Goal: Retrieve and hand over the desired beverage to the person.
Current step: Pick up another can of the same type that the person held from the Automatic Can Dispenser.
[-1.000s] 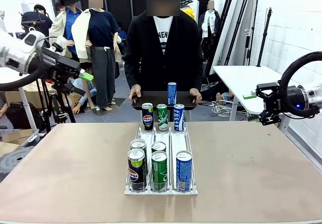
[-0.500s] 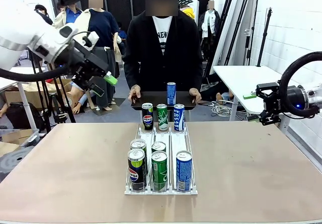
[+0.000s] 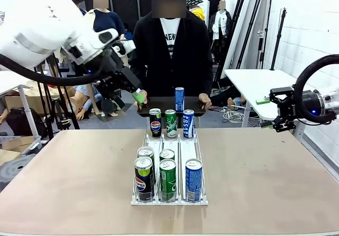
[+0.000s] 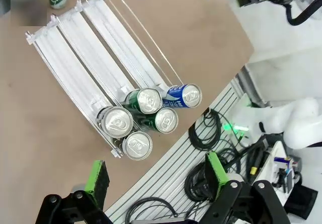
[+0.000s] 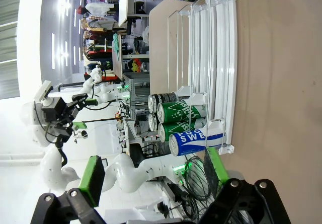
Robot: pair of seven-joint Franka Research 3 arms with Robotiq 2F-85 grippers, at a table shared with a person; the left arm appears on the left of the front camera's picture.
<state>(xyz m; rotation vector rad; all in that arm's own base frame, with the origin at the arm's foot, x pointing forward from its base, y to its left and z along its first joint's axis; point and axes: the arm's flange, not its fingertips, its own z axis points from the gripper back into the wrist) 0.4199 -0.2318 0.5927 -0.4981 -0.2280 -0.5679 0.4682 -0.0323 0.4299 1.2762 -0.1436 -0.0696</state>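
Observation:
The person [image 3: 170, 45] stands at the far side with both hands on a black tray [image 3: 159, 107] that carries one blue can [image 3: 180, 98]. A Pepsi can [image 3: 155, 122], a green can [image 3: 170, 123] and a blue can [image 3: 188, 123] stand in a row at the table's far edge. More cans fill the near end of a white rack [image 3: 180, 143]: Pepsi [image 3: 143, 178], green [image 3: 168, 180], blue [image 3: 193, 180]. My left gripper [image 3: 131, 99] hangs open and empty above the far left of the row, near the person's hand. My right gripper [image 3: 269, 113] stays open and empty off the table's right edge.
From above, the left wrist view shows the rack [image 4: 90, 58] and its clustered cans [image 4: 149, 99] beyond my open left gripper [image 4: 156, 172]. In the right wrist view, the rack [image 5: 211, 58] and cans [image 5: 173, 112] lie sideways past my open right gripper [image 5: 153, 173]. A white side table [image 3: 254, 82] stands at the right.
My left arm has swung from the far left toward the middle, bringing its open gripper beside the person's tray. The right arm, the cans and the person have stayed put.

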